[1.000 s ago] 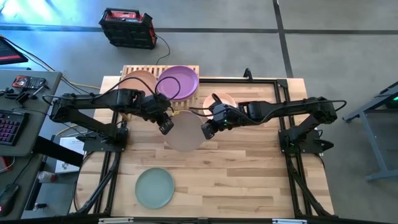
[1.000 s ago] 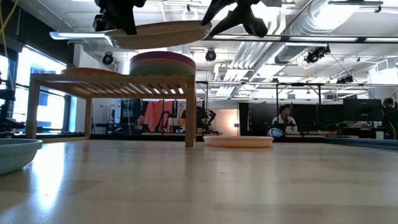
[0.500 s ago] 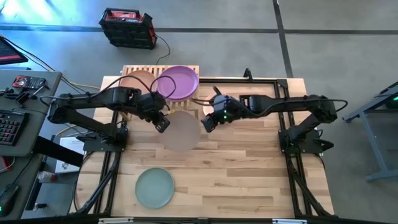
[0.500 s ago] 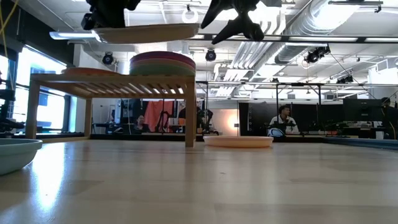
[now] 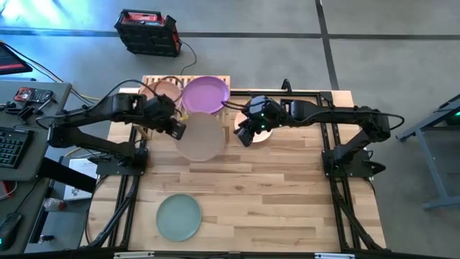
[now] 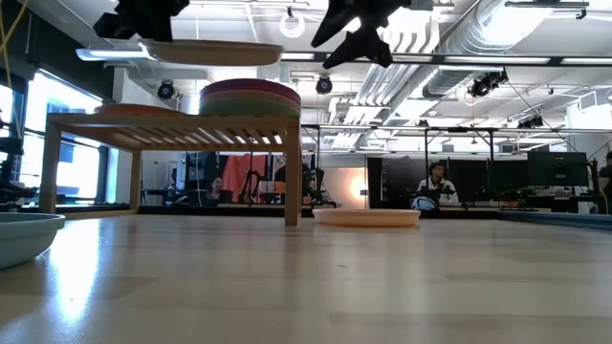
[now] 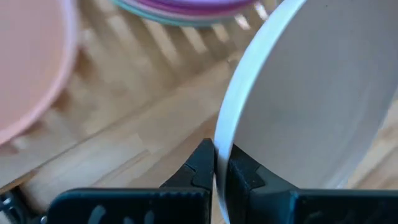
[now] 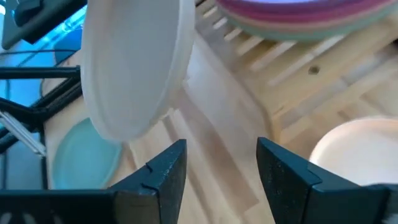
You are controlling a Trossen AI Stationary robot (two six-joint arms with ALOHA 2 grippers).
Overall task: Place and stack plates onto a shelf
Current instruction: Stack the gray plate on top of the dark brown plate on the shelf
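A beige plate [image 5: 201,137] hangs in the air in front of the slatted wooden shelf [image 5: 162,80], held level and above shelf height in the low view [image 6: 212,52]. My left gripper [image 5: 177,130] is shut on its left rim. My right gripper [image 5: 243,137] is open, just right of the plate and apart from it. On the shelf, a stack topped by a purple plate [image 5: 207,95] sits on the right, and a peach-pink plate [image 5: 165,89] lies on the left. Another peach plate [image 6: 366,217] lies on the table under my right arm. A teal-green plate [image 5: 178,217] lies near the near edge. My left gripper [image 7: 221,177] pinches the beige plate's rim [image 7: 222,144] on the plate's left side, one finger inside and one outside. The fingers come steeply down from the table's left. The plate [image 6: 212,52] is lifted clear and sits about level, reaching out to the right of the fingers.
The shelf [image 6: 172,129] stands at the far edge, left of centre. The stack on it [image 6: 251,96] rises a little under the held plate's height. A black frame runs along the table's far right side [image 5: 316,92]. Bare tabletop spans the middle and near right [image 5: 287,194].
My right gripper has come off the beige plate's right rim and moved toward the far edge, away from the plate. My left gripper has carried the plate up, toward the far edge and leftward, closer to the shelf. The plate has stayed roughly level.
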